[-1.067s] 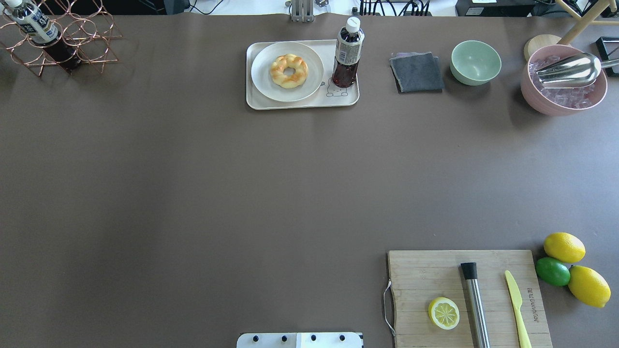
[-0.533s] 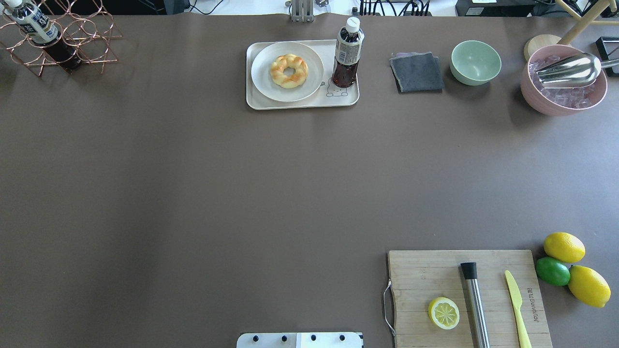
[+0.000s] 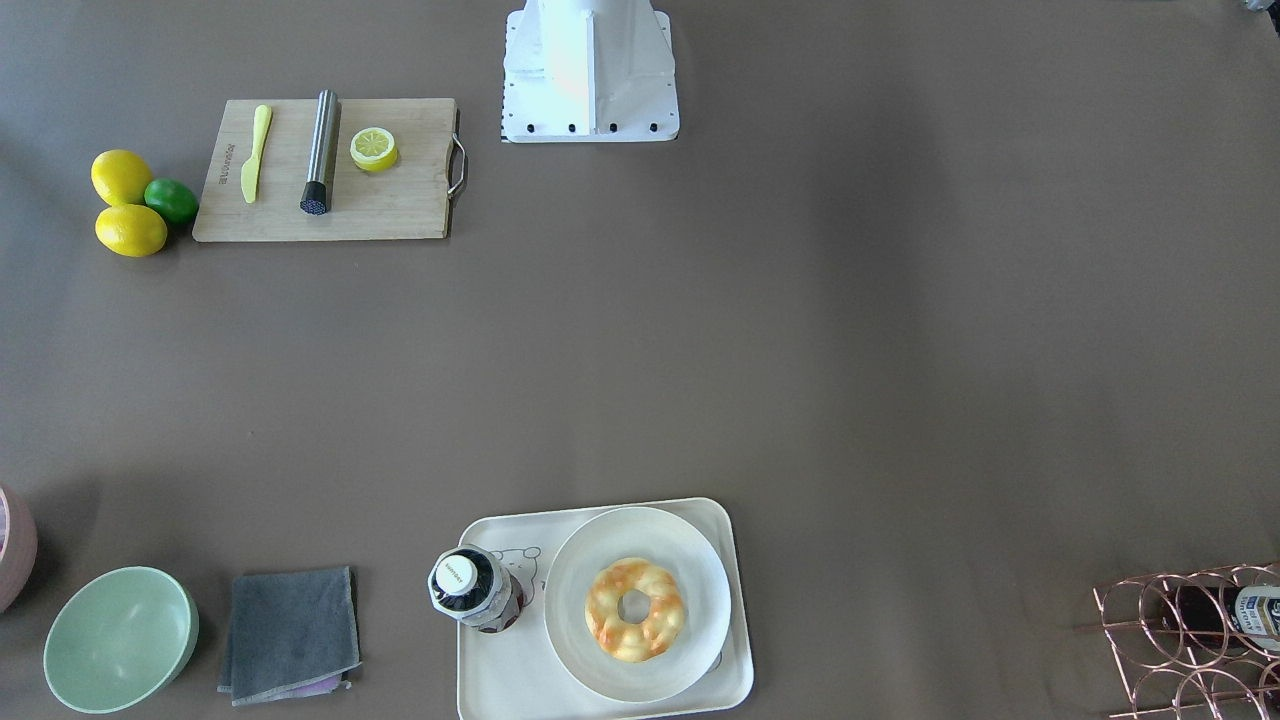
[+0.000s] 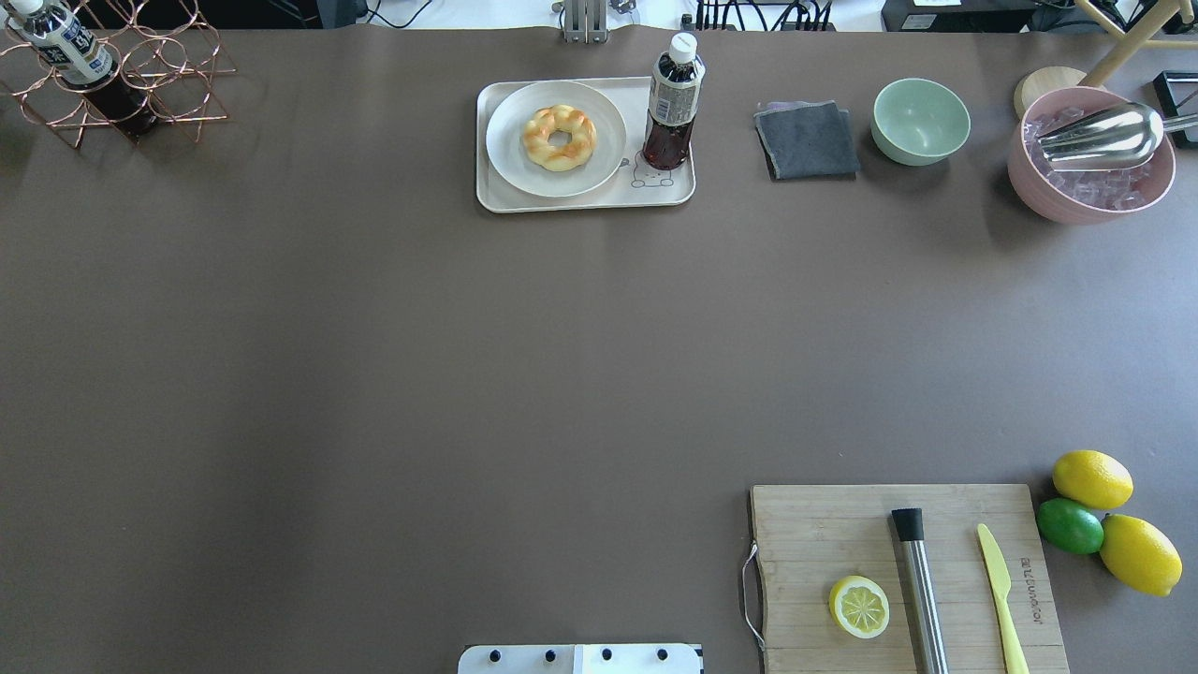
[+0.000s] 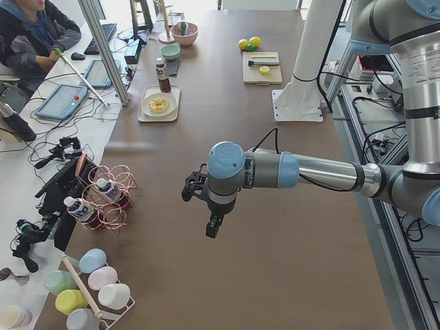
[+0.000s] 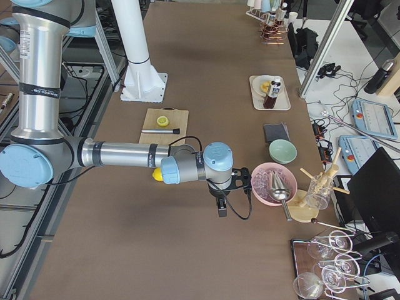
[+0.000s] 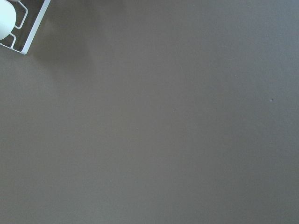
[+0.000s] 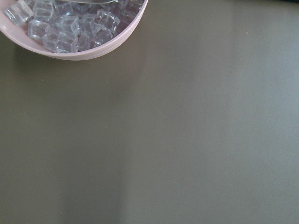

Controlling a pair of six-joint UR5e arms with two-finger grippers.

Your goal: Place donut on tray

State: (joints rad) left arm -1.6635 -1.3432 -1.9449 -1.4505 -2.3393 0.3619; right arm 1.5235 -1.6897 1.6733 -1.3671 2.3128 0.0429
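The braided golden donut (image 4: pixel 560 138) lies on a round white plate (image 4: pixel 510 161), which stands on the cream tray (image 4: pixel 580 204) at the table's far middle. The donut (image 3: pixel 635 608), the plate (image 3: pixel 600 540) and the tray (image 3: pixel 500 670) also show in the front view. Neither arm appears in the overhead or front views. My left gripper (image 5: pixel 191 190) hovers over bare table at the left end. My right gripper (image 6: pixel 242 179) hovers beside the pink ice bowl (image 6: pixel 273 183). Both show only in the side views, so I cannot tell whether they are open or shut.
A dark drink bottle (image 4: pixel 672 103) stands on the tray's right part. A grey cloth (image 4: pixel 807 140), a green bowl (image 4: pixel 920 120) and the pink ice bowl (image 4: pixel 1090 154) lie to its right. A cutting board (image 4: pixel 824 543) and citrus fruits (image 4: pixel 1092 479) sit at the near right. A wire rack (image 4: pixel 122 75) stands far left.
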